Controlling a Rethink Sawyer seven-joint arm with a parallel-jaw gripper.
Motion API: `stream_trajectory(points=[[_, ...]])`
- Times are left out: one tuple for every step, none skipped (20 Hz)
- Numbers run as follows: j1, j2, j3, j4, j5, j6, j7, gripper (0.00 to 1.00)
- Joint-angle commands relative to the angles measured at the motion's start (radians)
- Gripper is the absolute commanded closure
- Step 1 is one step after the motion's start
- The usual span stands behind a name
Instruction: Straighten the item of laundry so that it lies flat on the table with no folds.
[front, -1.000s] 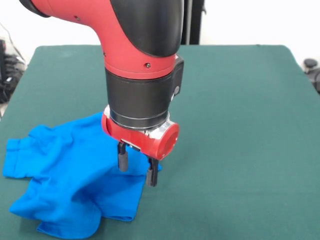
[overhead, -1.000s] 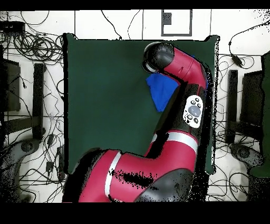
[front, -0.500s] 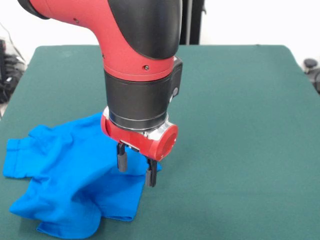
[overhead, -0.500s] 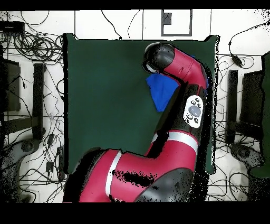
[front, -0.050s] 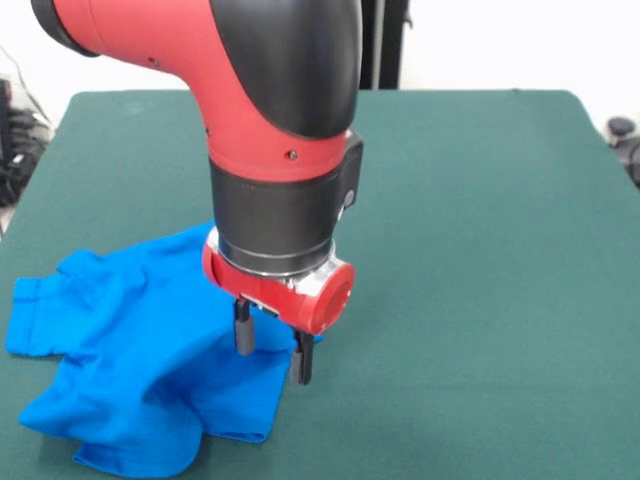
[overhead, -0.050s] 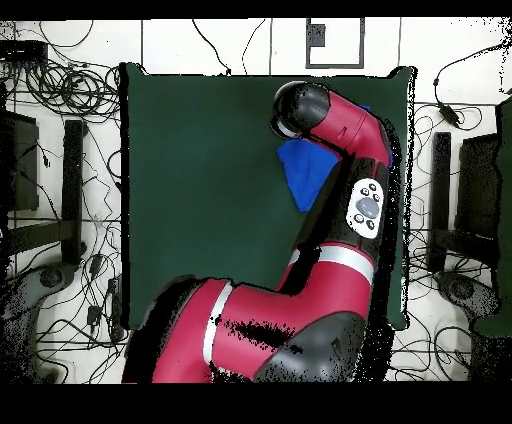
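Green table (front, -0.050s: 480, 220) underneath, crumpled blue T-shirt (front, -0.050s: 130, 350) bunched at its near corner, and the gripper (front, -0.050s: 270, 355) hangs jaws apart over the hem, apparently lining up a pinch

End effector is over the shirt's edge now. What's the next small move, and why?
Probably lower a little more, then close. The end effector is open, its fingers straddling the right edge of the crumpled shirt, and seems just above the table, gripping nothing.
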Motion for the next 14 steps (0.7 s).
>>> stream_trajectory(points=[[0.001, 0.064, 0.085, -0.028, 0.025, 0.033, 0.224, 0.00], [-0.001, 0.068, 0.089, -0.031, 0.027, 0.032, 0.222, 0.00], [-0.003, 0.074, 0.090, -0.039, 0.028, 0.033, 0.221, 0.00], [-0.004, 0.078, 0.095, -0.039, 0.030, 0.028, 0.218, 0.00], [-0.006, 0.082, 0.099, -0.042, 0.032, 0.023, 0.216, 0.00], [-0.008, 0.086, 0.103, -0.045, 0.033, 0.020, 0.214, 0.00], [-0.010, 0.088, 0.106, -0.045, 0.034, 0.015, 0.211, 0.00], [-0.011, 0.090, 0.109, -0.043, 0.035, 0.011, 0.209, 0.00], [-0.012, 0.091, 0.112, -0.042, 0.035, 0.006, 0.206, 0.00], [-0.014, 0.092, 0.116, -0.038, 0.036, -0.003, 0.203, 0.00], [-0.016, 0.097, 0.121, -0.039, 0.037, -0.011, 0.199, 0.00], [-0.019, 0.102, 0.126, -0.040, 0.038, -0.019, 0.196, 0.00], [-0.021, 0.106, 0.129, -0.042, 0.038, -0.025, 0.192, 0.00], [-0.023, 0.109, 0.132, -0.044, 0.038, -0.028, 0.190, 0.00]])
